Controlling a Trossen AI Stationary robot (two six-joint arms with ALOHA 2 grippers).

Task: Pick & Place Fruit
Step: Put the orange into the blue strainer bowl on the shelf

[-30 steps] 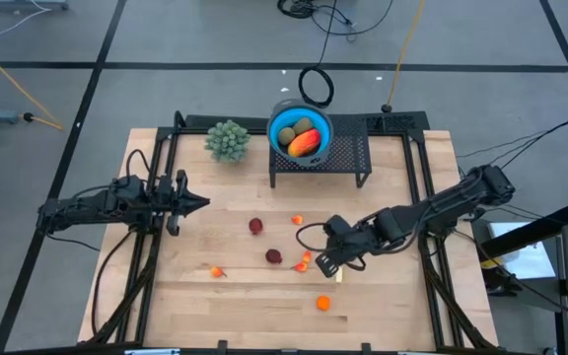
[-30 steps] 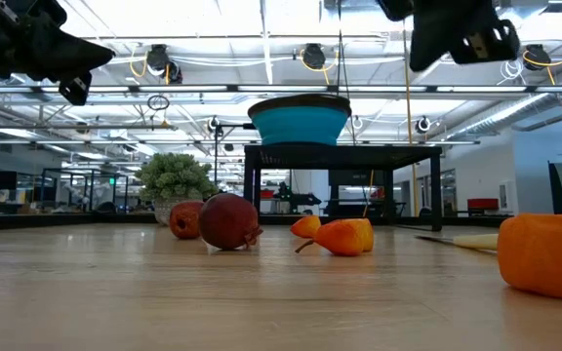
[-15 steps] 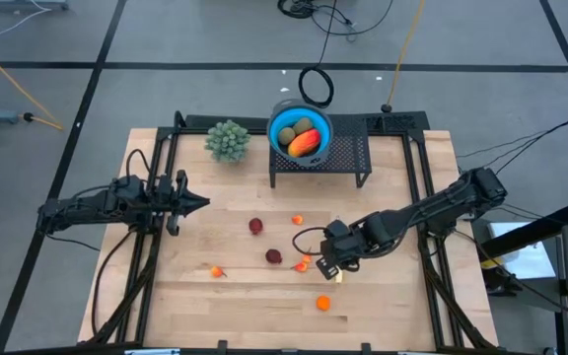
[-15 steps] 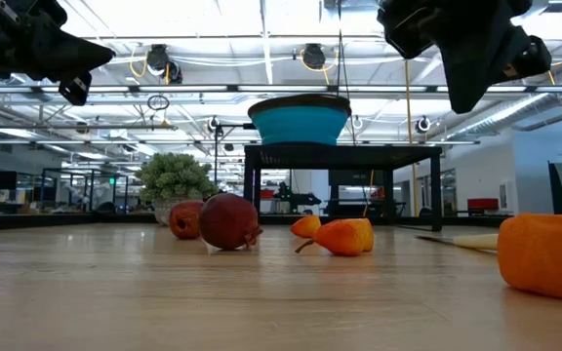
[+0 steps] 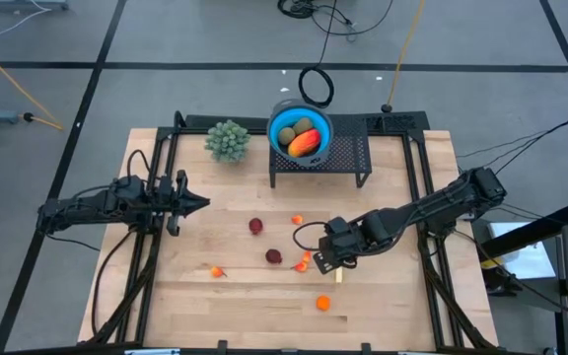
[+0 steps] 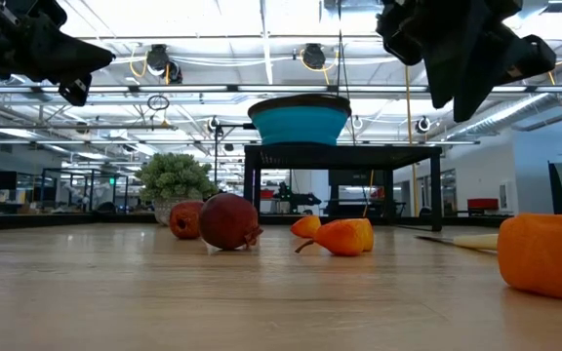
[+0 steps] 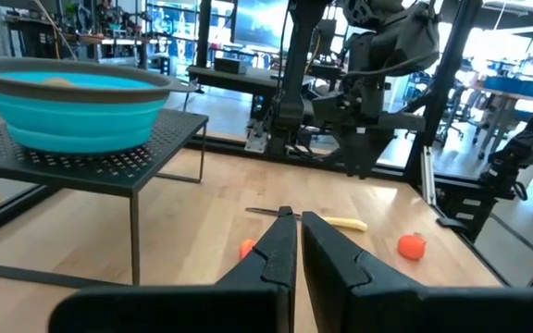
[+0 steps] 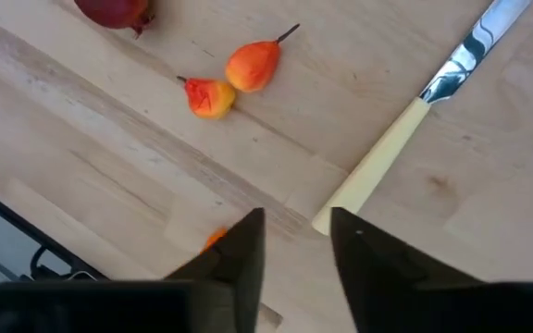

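Toy fruit lies scattered on the wooden table (image 5: 392,306): two dark red round ones (image 5: 255,226) (image 5: 274,256), tiny orange ones (image 5: 297,220) (image 5: 217,271), a pair of small orange ones (image 8: 253,63) (image 8: 209,95) and a bigger orange one (image 5: 323,303). My right gripper (image 5: 315,262) hangs open above the table beside that pair, fingers pointing down, holding nothing. My left gripper (image 5: 201,204) is shut and empty, raised over the table's left part. A blue bowl (image 5: 276,133) on a black rack (image 5: 348,158) holds an orange-red fruit (image 5: 305,143) and brownish-green ovals (image 5: 304,125).
A knife with a pale yellow handle (image 8: 378,171) lies on the table just below my right gripper. A pale green bushy plant (image 5: 227,140) stands at the far edge, left of the rack. The near left of the table holds only one tiny orange fruit.
My right gripper has come down with its fingers tipped downward. In the low view its fingertips now stand apart: it has opened. The fruit has stayed where it was.
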